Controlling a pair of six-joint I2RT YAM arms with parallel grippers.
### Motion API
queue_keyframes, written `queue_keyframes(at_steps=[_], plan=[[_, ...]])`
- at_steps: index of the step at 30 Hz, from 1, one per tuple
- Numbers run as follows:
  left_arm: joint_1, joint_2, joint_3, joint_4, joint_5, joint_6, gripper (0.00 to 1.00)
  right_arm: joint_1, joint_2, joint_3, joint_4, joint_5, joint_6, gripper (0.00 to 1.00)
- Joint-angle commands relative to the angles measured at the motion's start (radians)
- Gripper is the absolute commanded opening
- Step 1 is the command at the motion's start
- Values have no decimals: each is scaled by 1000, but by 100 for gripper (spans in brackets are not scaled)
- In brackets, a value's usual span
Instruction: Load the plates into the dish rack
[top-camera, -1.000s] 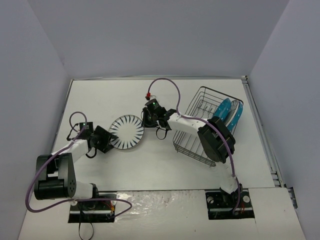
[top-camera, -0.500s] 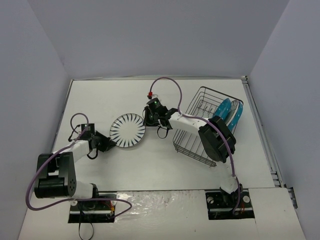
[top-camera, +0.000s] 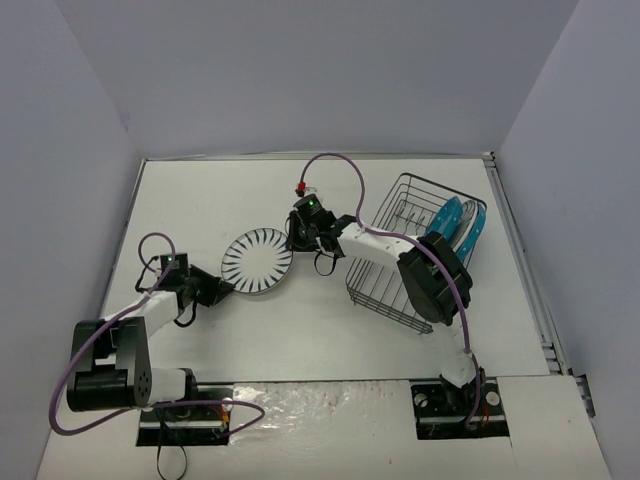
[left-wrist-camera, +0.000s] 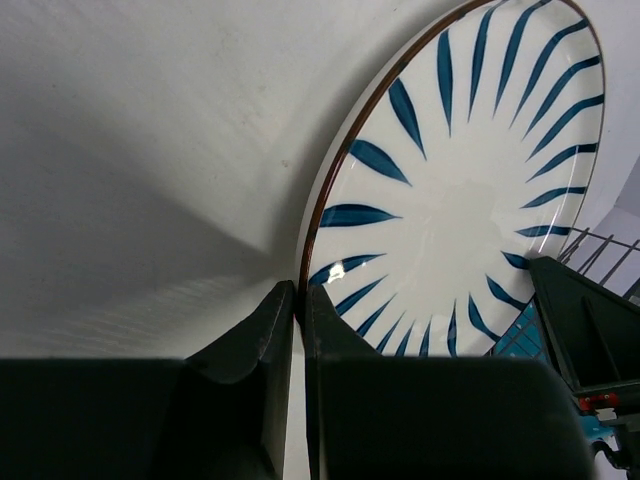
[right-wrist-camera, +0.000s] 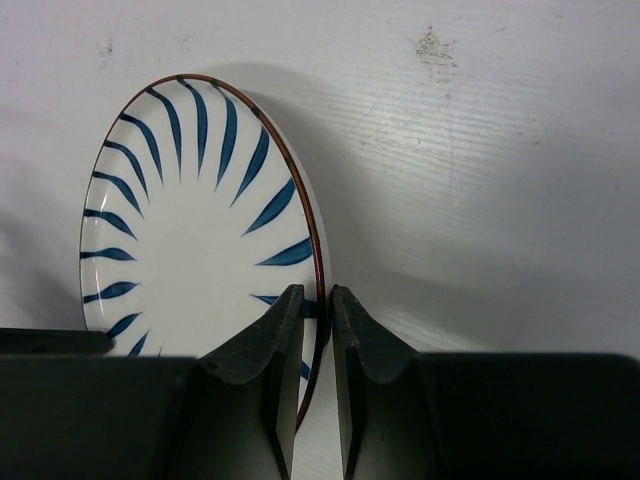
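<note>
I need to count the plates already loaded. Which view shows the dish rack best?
Top external: most of the dish rack shows, with two teal plates standing inside. Left wrist catches only a few of its wires at the edge; right wrist shows none.

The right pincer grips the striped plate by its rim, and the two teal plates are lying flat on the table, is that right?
Not quite. The right pincer does grip the striped plate by its rim, but the two teal plates stand on edge in the rack, not flat on the table. The top external view shows it.
</note>
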Motion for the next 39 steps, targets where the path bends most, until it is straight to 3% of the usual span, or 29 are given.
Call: queue_keyframes(at_steps=[1, 8, 22, 39], plan=[[-7, -37, -11, 243, 119, -96, 0, 14, -38, 55, 58, -34, 34, 20], [-7, -24, -47, 370, 141, -161, 0, 13, -27, 56, 56, -40, 45, 29], [-7, 77, -171, 751, 142, -336, 0, 8, -10, 47, 52, -37, 52, 30], [-7, 149, -212, 948, 120, -413, 0, -20, 15, 45, 25, -31, 59, 34]])
